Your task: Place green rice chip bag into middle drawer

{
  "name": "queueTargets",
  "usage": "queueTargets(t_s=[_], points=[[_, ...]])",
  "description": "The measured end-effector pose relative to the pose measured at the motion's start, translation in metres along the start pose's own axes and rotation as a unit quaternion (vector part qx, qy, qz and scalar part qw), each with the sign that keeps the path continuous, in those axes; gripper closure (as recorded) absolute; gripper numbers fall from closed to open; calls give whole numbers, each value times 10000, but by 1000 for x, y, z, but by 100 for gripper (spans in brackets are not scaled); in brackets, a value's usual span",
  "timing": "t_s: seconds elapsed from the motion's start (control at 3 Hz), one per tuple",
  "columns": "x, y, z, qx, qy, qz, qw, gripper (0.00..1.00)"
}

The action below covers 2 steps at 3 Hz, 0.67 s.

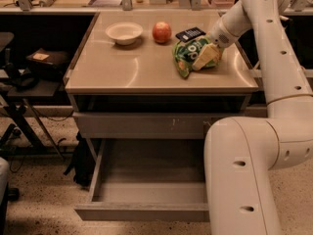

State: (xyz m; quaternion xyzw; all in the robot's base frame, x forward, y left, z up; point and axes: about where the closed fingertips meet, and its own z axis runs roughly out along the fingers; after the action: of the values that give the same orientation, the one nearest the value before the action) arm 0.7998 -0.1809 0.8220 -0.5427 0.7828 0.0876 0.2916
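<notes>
The green rice chip bag [190, 55] lies crumpled on the right part of the tan cabinet top [127, 70]. My gripper [207, 56] comes in from the right on the white arm and is closed on the bag's right end, at the height of the cabinet top. The middle drawer [142, 212] is pulled open low at the front, a shallow grey-brown box with nothing in it. My arm's big lower link [242, 175] covers the drawer's right side.
A white bowl [124, 32] and a red apple [162, 32] stand at the back of the cabinet top. A small dark packet [190, 34] lies just behind the bag. A closed drawer front with pale scratches [142, 125] sits above the open drawer. A dark stand with clutter [29, 72] is at the left.
</notes>
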Motion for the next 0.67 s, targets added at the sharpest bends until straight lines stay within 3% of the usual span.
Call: queueTargets(t_s=[0.33,0.67], points=[[11,-6,-23,184,57,-169,9997,100],[23,-16,-93,800,-186,-320,9961,100]])
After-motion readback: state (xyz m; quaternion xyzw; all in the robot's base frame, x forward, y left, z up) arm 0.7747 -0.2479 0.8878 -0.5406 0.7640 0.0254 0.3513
